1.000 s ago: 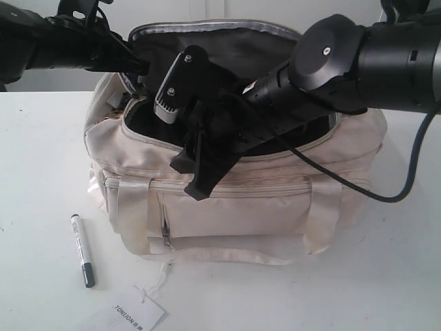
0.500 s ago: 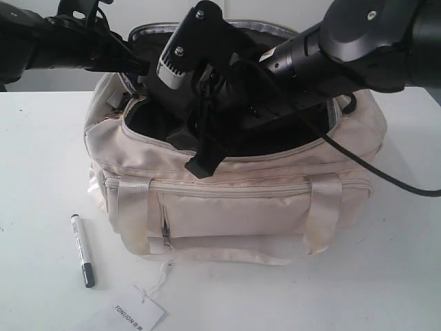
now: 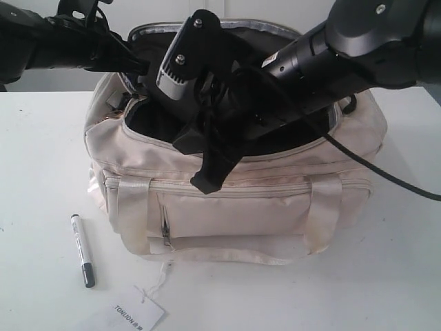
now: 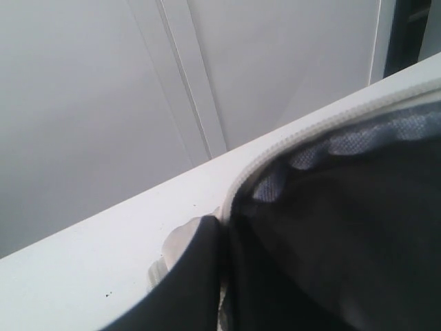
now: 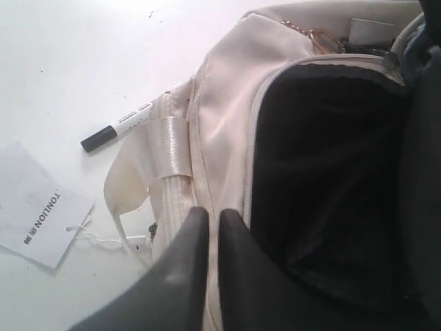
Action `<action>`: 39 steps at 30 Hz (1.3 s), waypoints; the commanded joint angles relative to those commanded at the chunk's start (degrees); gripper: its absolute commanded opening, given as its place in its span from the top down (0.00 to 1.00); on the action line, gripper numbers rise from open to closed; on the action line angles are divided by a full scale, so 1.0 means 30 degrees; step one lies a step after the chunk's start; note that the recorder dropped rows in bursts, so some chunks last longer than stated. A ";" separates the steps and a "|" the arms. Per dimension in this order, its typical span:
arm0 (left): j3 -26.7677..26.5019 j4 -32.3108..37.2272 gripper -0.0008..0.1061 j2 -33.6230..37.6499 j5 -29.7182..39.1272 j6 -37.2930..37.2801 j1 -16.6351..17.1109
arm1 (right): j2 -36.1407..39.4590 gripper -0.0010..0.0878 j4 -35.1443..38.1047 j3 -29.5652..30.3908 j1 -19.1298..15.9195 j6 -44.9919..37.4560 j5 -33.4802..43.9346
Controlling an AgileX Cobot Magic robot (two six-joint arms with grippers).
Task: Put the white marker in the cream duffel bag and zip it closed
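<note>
Marker's not in the bag yet

The white marker (image 3: 82,249) lies on the table (image 3: 41,152) off the open cream duffel bag's (image 3: 234,214) front left corner, near the TONIJON paper tag (image 3: 134,314). The right gripper (image 5: 212,215) is over the bag's front rim, jaws pressed nearly together. The left gripper (image 3: 141,69) is up at the flap, and it's shut, but I can't tell whether it's holding anything.

Right gripper (image 3: 208,176) and its arm crowd the cream duffel bag's (image 3: 234,214) open mouth, and the left arm (image 3: 69,48) bars its back-left corner. Table (image 3: 386,276) right of the bag lies open; front-left, only the white marker (image 3: 82,249) and paper tag (image 3: 134,314).
</note>
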 joint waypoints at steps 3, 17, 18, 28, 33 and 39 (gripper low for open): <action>0.0000 0.0000 0.99 0.0000 0.0000 0.0000 0.0000 | 0.0000 0.99 0.0000 -0.0036 0.0000 0.0023 0.0307; 0.0000 0.0000 0.99 0.0000 0.0000 0.0000 0.0000 | 0.0000 0.99 0.0076 -0.0069 0.0140 0.0868 0.1504; 0.0000 0.0000 0.99 0.0000 0.0000 0.0000 0.0000 | 0.0000 0.99 0.0076 -0.0069 0.0228 0.1146 0.1504; 0.0000 0.0000 0.99 0.0000 0.0000 0.0000 0.0000 | 0.0320 0.99 -0.0002 -0.0069 0.2567 0.5841 0.1498; 0.0000 0.0000 0.99 0.0000 0.0000 0.0000 0.0000 | 0.1559 0.99 -0.0052 -0.0069 0.3567 0.8361 0.1011; 0.0000 0.0000 0.99 0.0000 0.0000 0.0000 0.0000 | 0.3209 0.99 -0.0052 -0.0081 0.4733 0.9651 -0.0543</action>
